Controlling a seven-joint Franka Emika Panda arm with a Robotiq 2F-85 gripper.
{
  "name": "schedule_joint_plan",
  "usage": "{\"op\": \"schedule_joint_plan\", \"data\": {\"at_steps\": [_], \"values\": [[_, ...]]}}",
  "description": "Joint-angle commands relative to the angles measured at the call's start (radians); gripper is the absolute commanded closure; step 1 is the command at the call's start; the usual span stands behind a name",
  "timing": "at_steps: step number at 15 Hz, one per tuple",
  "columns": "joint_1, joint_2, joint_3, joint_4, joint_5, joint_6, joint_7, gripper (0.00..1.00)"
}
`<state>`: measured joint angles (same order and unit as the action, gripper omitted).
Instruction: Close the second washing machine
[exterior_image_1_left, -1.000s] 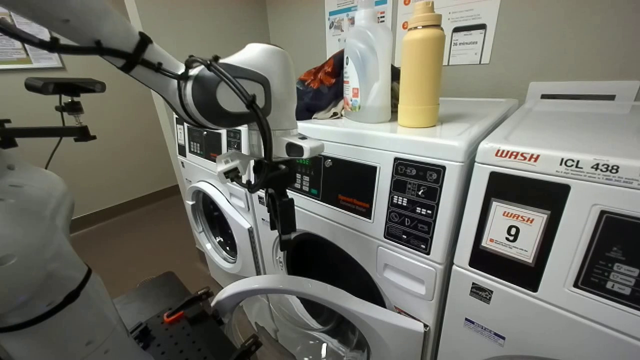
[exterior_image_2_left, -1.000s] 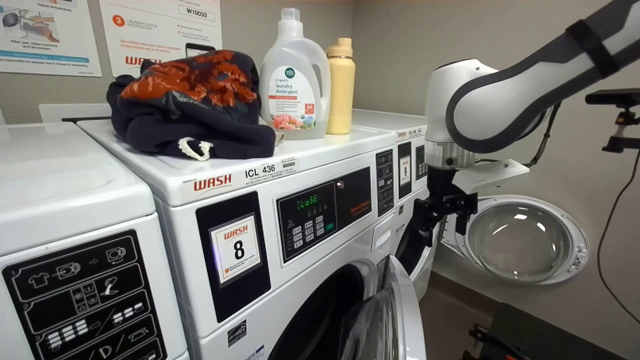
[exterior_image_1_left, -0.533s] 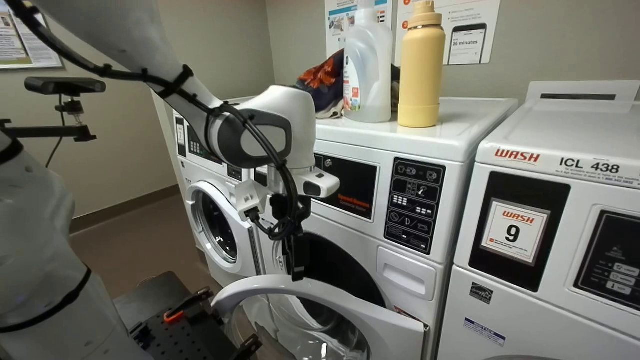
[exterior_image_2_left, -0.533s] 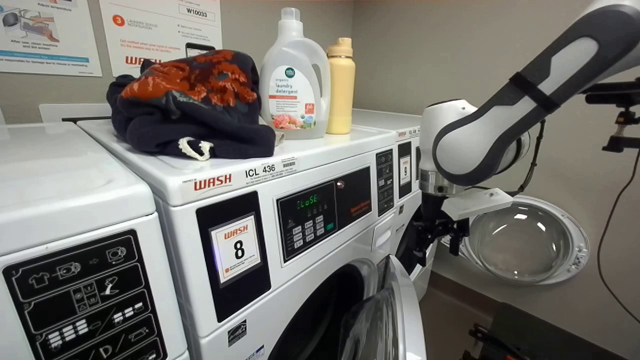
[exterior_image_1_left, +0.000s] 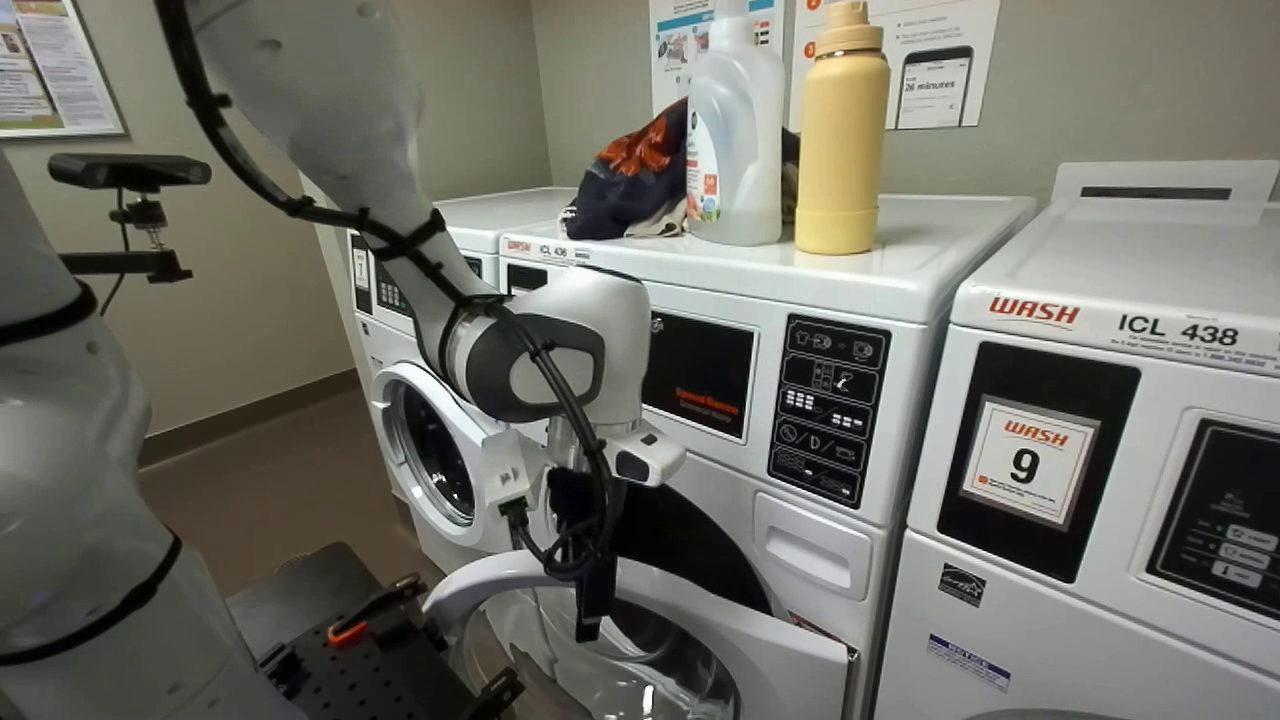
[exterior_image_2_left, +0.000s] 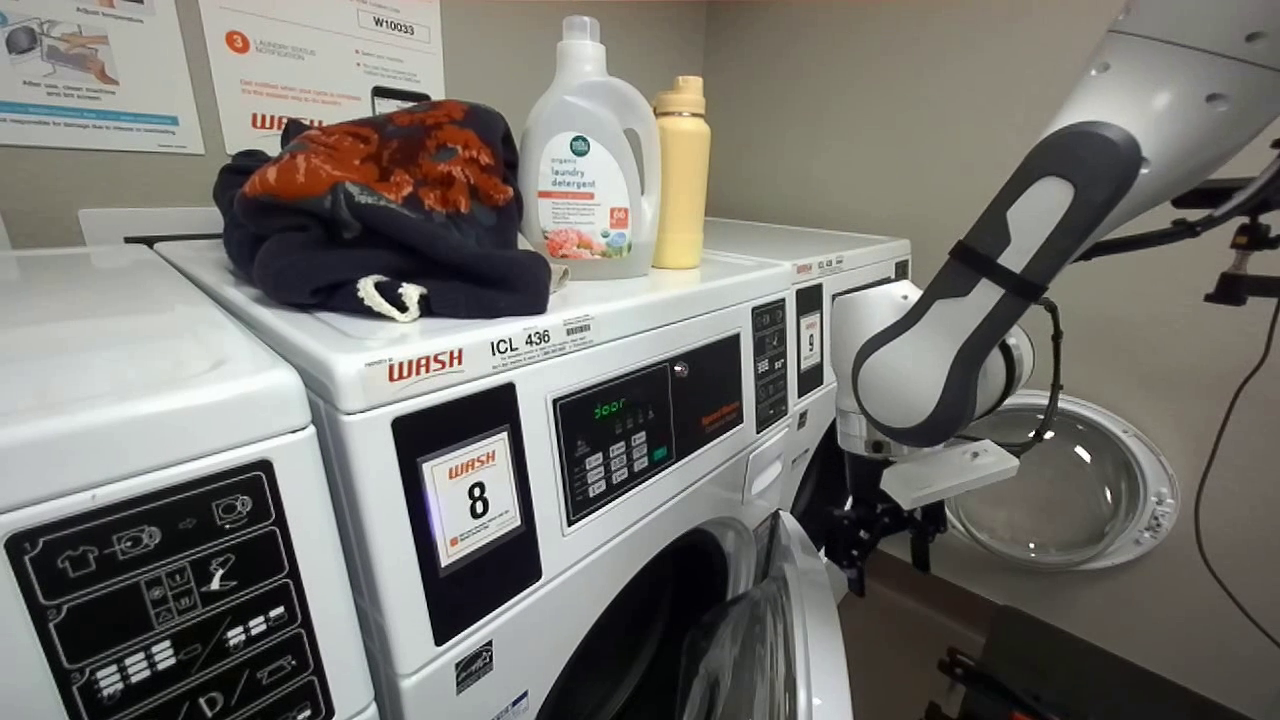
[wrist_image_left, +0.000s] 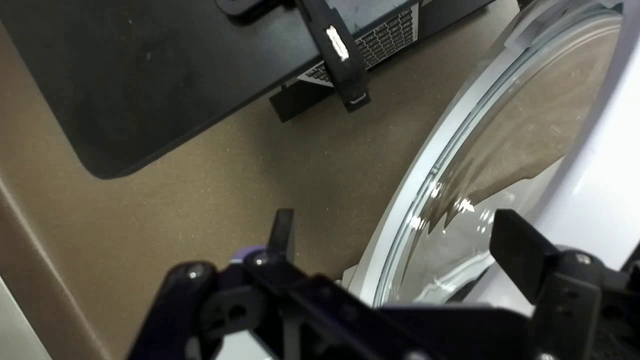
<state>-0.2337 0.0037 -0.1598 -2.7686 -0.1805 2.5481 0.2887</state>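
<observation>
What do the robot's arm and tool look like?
The arm is white and rounded with dark grey trim. Black cables run along it under black straps. The tool is black, with two blocky fingers and shiny screws; a white boxy fitting sits near it.

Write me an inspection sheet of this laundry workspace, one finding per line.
Surface: glossy white top of the washer carded "8"; it bears the clutter.
Job's things: that washer's door stands open; its display reads "door".
Clutter: dark cloth bundle with an orange pattern; detergent bottle and yellow bottle, both upright.
Gripper: fingers apart, nothing seen held; near the door, contact cannot be told.
Cables: black cable strapped along the arm, looping near the fingers.
Surroundings: washer marked "9" alongside; wall posters behind; another round door open in an exterior view.
</observation>
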Motion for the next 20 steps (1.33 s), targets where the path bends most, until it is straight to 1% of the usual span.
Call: {"op": "schedule_joint_plan", "data": {"at_steps": [1, 8, 14, 20], "values": [[0.020, 0.075, -0.020, 0.008, -0.038, 0.035, 0.057, 0.00], [0.076, 0.165, -0.027, -0.004, 0.000, 0.043, 0.062, 0.00], [0.138, 0.200, 0.010, -0.010, 0.090, 0.067, 0.041, 0.00], [0.225, 0.230, 0.049, 0.005, 0.145, 0.142, 0.069, 0.00]]}}
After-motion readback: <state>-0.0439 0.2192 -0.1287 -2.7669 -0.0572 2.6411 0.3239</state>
